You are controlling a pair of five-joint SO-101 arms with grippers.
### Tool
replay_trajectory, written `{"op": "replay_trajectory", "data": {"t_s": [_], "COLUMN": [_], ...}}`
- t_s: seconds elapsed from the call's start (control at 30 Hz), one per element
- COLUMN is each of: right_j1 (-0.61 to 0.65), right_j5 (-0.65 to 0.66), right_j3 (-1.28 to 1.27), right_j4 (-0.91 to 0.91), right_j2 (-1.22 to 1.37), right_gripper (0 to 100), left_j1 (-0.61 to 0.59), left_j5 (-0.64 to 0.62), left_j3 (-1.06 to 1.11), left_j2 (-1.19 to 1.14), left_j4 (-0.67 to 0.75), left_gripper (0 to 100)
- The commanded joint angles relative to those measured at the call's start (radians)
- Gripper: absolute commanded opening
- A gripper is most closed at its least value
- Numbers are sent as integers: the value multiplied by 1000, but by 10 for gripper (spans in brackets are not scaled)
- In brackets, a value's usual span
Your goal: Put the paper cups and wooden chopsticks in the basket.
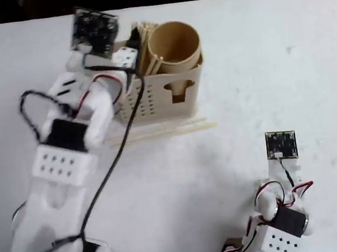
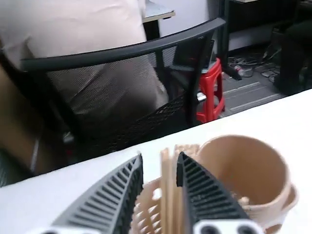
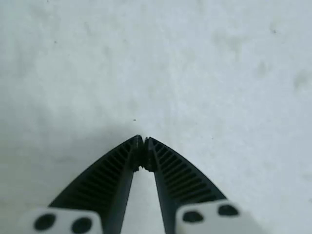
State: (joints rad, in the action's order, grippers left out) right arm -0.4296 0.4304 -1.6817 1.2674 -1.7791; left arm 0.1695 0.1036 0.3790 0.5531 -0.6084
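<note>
In the high view the basket (image 1: 171, 98) stands at the far part of the table (image 1: 296, 61). The paper cups (image 1: 174, 44) lie nested inside it. The left gripper (image 1: 133, 41) hangs over its corner, just beside the cups, at the upright chopsticks (image 1: 145, 39). One loose pair (image 1: 169, 128) lies flat on the table against the basket wall, well apart from both grippers. I judge this pair light, stiff, thin and ready to roll. It is best pinched across its middle, with the jaws set across the sticks. The basket wall touches it, and a black cable (image 1: 109, 170) crosses one end, so both may hinder. The right arm (image 1: 284, 219) stays low, far from the basket.

In the left wrist view the upright chopsticks stand between the jaws. A gap shows on one side, so I judge the jaws released and not clamping. The cups are just outside one jaw. A chair (image 2: 122, 53) and a red stool (image 2: 212, 92) are beyond the table.

In the right wrist view the right gripper (image 3: 143, 141) is clenched on nothing, with bare table ahead of its tips.
</note>
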Motion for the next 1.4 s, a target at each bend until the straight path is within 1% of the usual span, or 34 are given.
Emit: {"op": "replay_trajectory", "data": {"t_s": [0.0, 0.07, 0.2, 0.23, 0.3, 0.33, 0.4, 0.5, 0.57, 0.7, 0.77, 0.9, 1.03, 1.1, 1.27, 1.37], "right_j1": [-4, -4, -4, -4, -4, -4, -4, -4, -4, -4, -4, -4, -4, -4, -4, -4], "right_j5": [-6, -6, -6, -6, -6, -6, -6, -6, -6, -6, -6, -6, -6, -6, -6, -6], "right_j3": [-9, -9, -9, -9, -9, -9, -9, -9, -9, -9, -9, -9, -9, -9, -9, -9], "right_j4": [2, 2, 2, 2, 2, 2, 2, 2, 2, 2, 2, 2, 2, 2, 2, 2], "right_j2": [-18, -18, -18, -18, -18, -18, -18, -18, -18, -18, -18, -18, -18, -18, -18, -18], "right_gripper": [18, 18, 18, 18, 18, 18, 18, 18, 18, 18, 18, 18, 18, 18, 18, 18], "left_j1": [-102, -157, -248, -265, -282, -285, -308, -334, -343, -340, -331, -314, -318, -312, -243, -182], "left_j5": [-9, -9, -2, 20, 126, 169, 175, 166, 163, 101, 94, 81, -20, -94, -287, -307], "left_j3": [-34, -32, -31, -26, -3, 34, 143, 318, 387, 428, 413, 333, 298, 292, 284, 261], "left_j2": [53, 36, 21, 19, 8, 4, -18, -82, -147, -306, -386, -513, -555, -558, -561, -564], "left_j4": [-64, -140, -436, -509, -623, -626, -537, -319, -207, -8, 58, 63, 63, 63, 72, 72], "left_gripper": [121, 124, 124, 124, 124, 124, 124, 124, 123, 121, 120, 120, 120, 120, 120, 120]}}
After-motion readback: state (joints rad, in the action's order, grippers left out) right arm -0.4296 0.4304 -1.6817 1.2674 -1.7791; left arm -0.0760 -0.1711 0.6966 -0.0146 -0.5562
